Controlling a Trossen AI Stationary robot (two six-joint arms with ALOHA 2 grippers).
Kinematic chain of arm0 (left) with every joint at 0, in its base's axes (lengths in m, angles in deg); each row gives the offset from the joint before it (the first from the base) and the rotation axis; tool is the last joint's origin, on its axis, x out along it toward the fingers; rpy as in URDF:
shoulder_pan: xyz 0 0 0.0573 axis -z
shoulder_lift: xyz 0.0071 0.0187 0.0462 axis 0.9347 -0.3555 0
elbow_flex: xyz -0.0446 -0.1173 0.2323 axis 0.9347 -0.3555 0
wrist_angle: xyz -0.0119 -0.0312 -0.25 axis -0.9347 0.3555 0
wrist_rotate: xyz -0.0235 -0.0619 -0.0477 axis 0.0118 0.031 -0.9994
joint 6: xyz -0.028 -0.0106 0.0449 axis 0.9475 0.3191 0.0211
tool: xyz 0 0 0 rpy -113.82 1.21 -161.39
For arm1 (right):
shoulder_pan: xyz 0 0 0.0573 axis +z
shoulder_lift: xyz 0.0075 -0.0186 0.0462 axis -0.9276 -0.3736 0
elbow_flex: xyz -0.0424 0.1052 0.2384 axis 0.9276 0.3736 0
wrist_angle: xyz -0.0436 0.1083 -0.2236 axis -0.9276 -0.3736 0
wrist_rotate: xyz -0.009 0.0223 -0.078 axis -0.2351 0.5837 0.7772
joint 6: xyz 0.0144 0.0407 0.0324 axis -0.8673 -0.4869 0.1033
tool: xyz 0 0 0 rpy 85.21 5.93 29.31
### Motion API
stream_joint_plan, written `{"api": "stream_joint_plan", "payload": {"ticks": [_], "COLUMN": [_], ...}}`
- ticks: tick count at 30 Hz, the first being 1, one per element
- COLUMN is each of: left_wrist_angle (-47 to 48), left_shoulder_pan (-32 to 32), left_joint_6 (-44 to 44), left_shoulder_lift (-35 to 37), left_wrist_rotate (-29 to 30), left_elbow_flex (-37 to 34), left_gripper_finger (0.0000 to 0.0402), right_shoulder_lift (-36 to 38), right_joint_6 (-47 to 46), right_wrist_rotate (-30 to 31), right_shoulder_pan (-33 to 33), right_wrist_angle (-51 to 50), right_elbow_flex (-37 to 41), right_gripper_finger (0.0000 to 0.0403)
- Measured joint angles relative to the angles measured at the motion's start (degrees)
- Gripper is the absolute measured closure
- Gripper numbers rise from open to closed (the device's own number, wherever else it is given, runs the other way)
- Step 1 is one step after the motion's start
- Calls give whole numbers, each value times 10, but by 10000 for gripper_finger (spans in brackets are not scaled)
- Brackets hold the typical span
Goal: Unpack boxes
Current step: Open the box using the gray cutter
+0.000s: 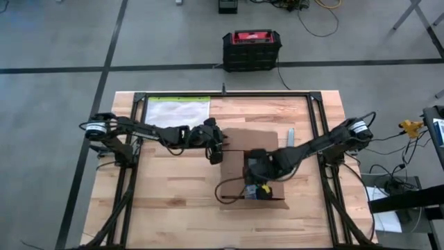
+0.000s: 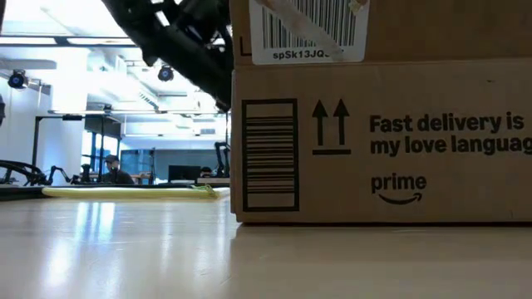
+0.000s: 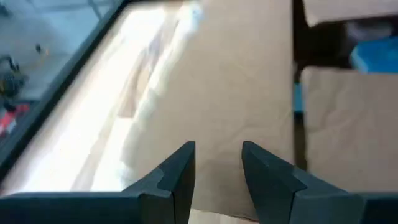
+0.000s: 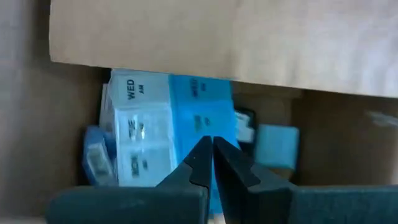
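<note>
One box (image 1: pixel 253 170), brown cardboard, stands on the wooden table (image 1: pixel 173 208) right of centre, its flaps folded open. Two arms work at it. The left gripper (image 1: pixel 216 154) sits at the box's left edge, its fingers (image 3: pixel 180 177) parted with a gap between them over a spread flap, holding nothing. The right gripper (image 1: pixel 255 182) reaches down into the open box from the right, its fingers (image 4: pixel 202 163) pressed together just over a blue and white pill organiser (image 4: pixel 168 124), gripping nothing that can be seen.

The high view alone gives the whole layout: one white and green sheet (image 1: pixel 177 111) lying at the far left of the table, one small grey object (image 1: pixel 291 136) on the wood just right of the box, and one black and red case (image 1: pixel 251 50) on the floor beyond the far edge. The low view alone shows the box's side print (image 2: pixel 449 134), one barcode label (image 2: pixel 303 29) and two up arrows (image 2: pixel 330 120). The right wrist view sees inside the box, where the organiser's day compartments read "WED".
</note>
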Motion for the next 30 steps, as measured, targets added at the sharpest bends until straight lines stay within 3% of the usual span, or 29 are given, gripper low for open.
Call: {"api": "stream_joint_plan", "payload": {"ticks": [4, 6, 9, 13, 21, 30], "left_wrist_angle": [53, 74, 96, 149, 206, 197], "left_shoulder_pan": [3, 7, 23, 38, 96, 138], "left_joint_6": [28, 47, 49, 20, 25, 83], "left_shoulder_lift": [-15, -1, 50, 124, 245, 188], "left_wrist_rotate": [-3, -31, -55, -32, -36, -38], "left_elbow_flex": [1, 1, 22, 47, 54, 51], "left_gripper_finger": [283, 283, 283, 283, 283, 283], "right_shoulder_lift": [-3, -5, -4, -3, -6, -52], "right_joint_6": [12, 14, 27, 54, 115, 134], "right_wrist_rotate": [3, 3, 5, 0, -74, -103], "right_shoulder_pan": [-10, -14, -15, -18, -24, -32], "right_wrist_angle": [63, 84, 117, 157, 290, 387], "right_elbow_flex": [24, 24, 17, -13, -34, -34], "right_gripper_finger": [403, 403, 403, 403, 403, 403]}}
